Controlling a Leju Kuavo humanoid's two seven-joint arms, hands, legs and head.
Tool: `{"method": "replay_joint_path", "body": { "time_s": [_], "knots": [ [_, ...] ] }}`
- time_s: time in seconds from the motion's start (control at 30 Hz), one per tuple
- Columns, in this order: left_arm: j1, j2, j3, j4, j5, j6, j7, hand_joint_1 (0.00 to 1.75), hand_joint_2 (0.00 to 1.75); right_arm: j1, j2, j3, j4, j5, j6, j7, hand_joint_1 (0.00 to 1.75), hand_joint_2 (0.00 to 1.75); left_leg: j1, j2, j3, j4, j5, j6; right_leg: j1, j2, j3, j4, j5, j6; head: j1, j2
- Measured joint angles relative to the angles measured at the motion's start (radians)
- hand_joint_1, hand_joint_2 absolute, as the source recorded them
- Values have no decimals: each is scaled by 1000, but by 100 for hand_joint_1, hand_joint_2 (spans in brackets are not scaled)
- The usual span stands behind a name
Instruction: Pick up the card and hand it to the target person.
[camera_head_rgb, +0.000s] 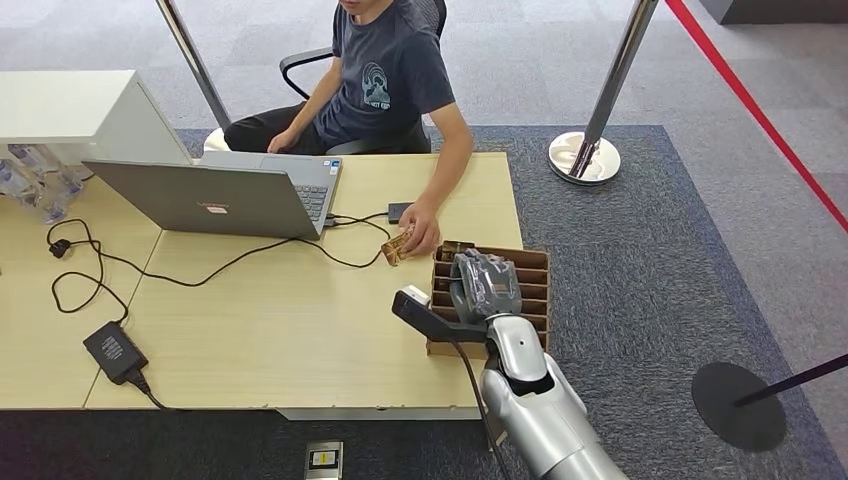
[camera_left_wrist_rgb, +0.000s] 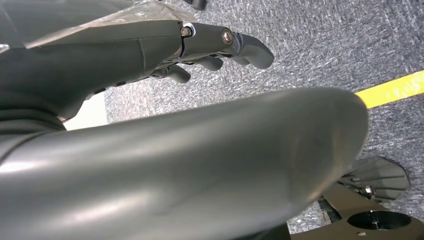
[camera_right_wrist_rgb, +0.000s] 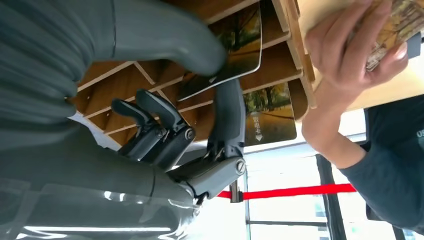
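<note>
A wooden slotted card rack (camera_head_rgb: 535, 262) is set at the table's (camera_head_rgb: 300, 330) 4 o'clock corner in the head view, and the right hand (camera_head_rgb: 485, 285) is lowered over it from 6 o'clock. In the right wrist view, a card (camera_right_wrist_rgb: 235, 47) printed with an autumn tree scene is seen pinched between the thick grey thumb (camera_right_wrist_rgb: 165, 35) and a dark finger (camera_right_wrist_rgb: 227, 112) of the right hand (camera_right_wrist_rgb: 190, 130), its lower part sitting among the rack's (camera_right_wrist_rgb: 150, 80) dividers; the other fingers are curled loosely beside it. A second card (camera_right_wrist_rgb: 265, 115) of the same print is seen standing in a neighbouring slot.

At 12 o'clock from the rack, a person (camera_head_rgb: 385, 75) in a dark T-shirt is seated on an office chair (camera_head_rgb: 300, 65) at the far side of the table. A small stack of cards (camera_head_rgb: 397, 246) is held by the person's hand (camera_head_rgb: 420, 232) just beside the rack's far edge. An open laptop (camera_head_rgb: 225, 195) is placed at 10 o'clock from the rack, with black cables (camera_head_rgb: 110, 265) and a power adapter (camera_head_rgb: 115, 352) trailing toward 8 o'clock.

The left hand (camera_left_wrist_rgb: 210, 47) is seen in the left wrist view above grey carpet (camera_left_wrist_rgb: 320, 45) and a yellow floor line (camera_left_wrist_rgb: 392, 89); its fingers are partly curled and nothing is held in them.
</note>
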Motion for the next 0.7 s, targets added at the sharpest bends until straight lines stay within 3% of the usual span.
{"method": "replay_joint_path", "body": {
  "time_s": [0.7],
  "knots": [
    [0, 0, -5, 0, -3, -1, 0, 0, 0, 28, -11, -4, -40, -2, -2, -2, 175, 175, 0, 0, 0, 0, 0, 0, 0, 0, 0, 0, 0, 0, 0, 0]
  ]
}}
